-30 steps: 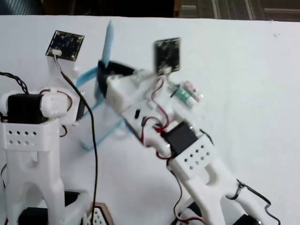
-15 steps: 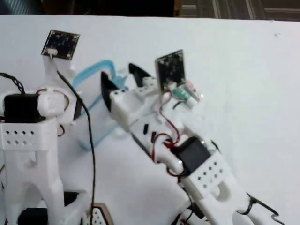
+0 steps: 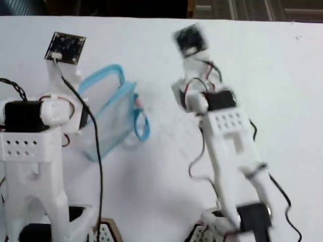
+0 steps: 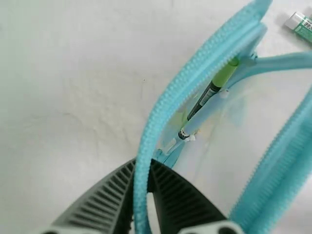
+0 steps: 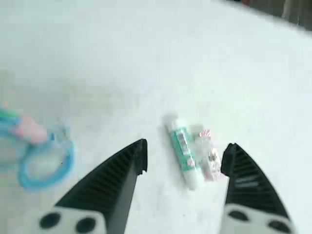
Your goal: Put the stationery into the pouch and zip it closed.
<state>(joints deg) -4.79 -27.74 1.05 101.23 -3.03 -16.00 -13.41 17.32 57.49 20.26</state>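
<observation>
Left hand clamps the pouch rim; right hand apart — stationery beneath blurred.

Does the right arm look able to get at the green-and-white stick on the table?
Probably yes: the right gripper hangs open over the green-and-white stick, with nothing between; a small pink item lies close beside it.

The pouch lies on the table, a pen inside it. A glue stick lies apart from it, a packet just beside.
</observation>
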